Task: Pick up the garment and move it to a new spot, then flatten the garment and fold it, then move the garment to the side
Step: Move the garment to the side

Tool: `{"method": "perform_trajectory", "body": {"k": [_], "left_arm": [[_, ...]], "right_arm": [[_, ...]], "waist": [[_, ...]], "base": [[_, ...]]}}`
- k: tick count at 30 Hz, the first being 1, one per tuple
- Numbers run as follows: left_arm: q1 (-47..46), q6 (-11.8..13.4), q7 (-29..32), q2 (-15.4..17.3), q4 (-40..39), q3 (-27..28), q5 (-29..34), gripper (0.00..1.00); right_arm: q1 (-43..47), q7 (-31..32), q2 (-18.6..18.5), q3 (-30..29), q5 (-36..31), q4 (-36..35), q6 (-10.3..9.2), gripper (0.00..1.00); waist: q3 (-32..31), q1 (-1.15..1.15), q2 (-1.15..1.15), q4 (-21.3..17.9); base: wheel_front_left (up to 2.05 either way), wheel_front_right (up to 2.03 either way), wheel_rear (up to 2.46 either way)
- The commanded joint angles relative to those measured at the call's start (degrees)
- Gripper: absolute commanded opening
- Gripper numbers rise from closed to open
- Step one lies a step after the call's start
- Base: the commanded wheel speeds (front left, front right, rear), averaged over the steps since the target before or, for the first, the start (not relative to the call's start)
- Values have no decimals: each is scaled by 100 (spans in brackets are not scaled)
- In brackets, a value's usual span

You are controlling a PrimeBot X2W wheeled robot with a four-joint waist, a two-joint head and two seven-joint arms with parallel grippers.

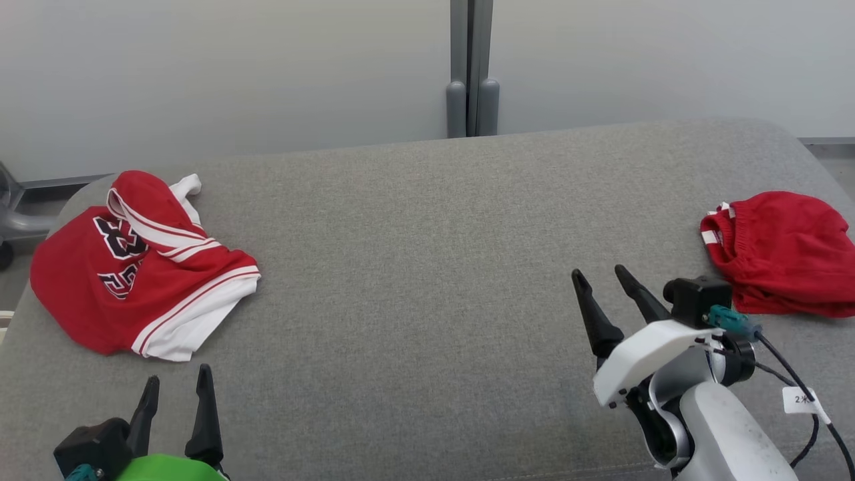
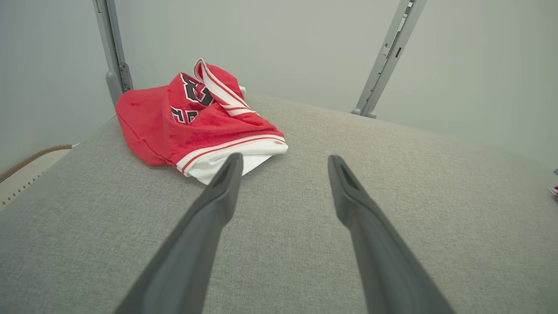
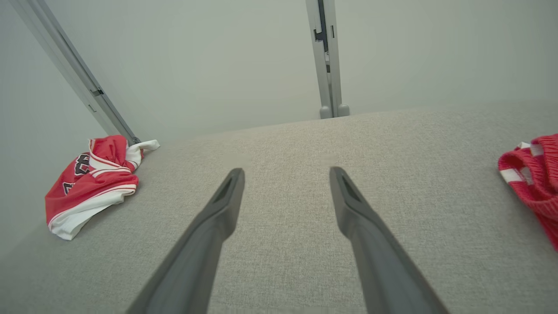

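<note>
The left hand (image 1: 178, 374) sits at the near left of the grey fabric-covered table (image 1: 427, 267). Its two dark fingers are spread wide and hold nothing. In the left wrist view this hand (image 2: 285, 158) hangs just above the cloth surface, with bare grey fabric between its fingers. The right hand (image 1: 598, 271) is at the near right, a little further in, with its fingers also fully apart and empty. Its own camera shows the right hand (image 3: 286, 170) over bare table.

Between the two hands and beyond them, the whole middle of the table lies free, a broad open stretch running to the far edge.

A crumpled red and white jersey (image 1: 133, 280) lies just beyond the left hand, close to the table's rounded left edge. Its white hem is nearest the fingertips but not touching them. A bunched red garment (image 1: 788, 254) with a striped band lies near the right edge, just beside the right wrist and clear of that hand's fingers.

Behind the far edge stands a pale wall (image 1: 234, 67) with a grey upright post (image 1: 472, 67) at the centre.
</note>
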Motion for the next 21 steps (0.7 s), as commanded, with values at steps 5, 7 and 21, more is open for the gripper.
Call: {"method": "perform_trajectory", "body": {"k": [5,7,21], "left_arm": [[190,-4,-17,-23,-21,26,74,100],[213,33,-6,-24,-52,17,60,100],[42,-114,91,61,79,-121,103,100]], "right_arm": [[564,312,168,-215,-345,-682,-3,100],[726,418,218,-264,-372,-905,-3,100],[1104,618,267,-324,-493,-1497,-3,100]], "waist": [[-22,0,0,18],[-30,0,0,23],[-29,0,0,12]], "base": [[0,0,0],[0,0,0],[0,0,0]]}}
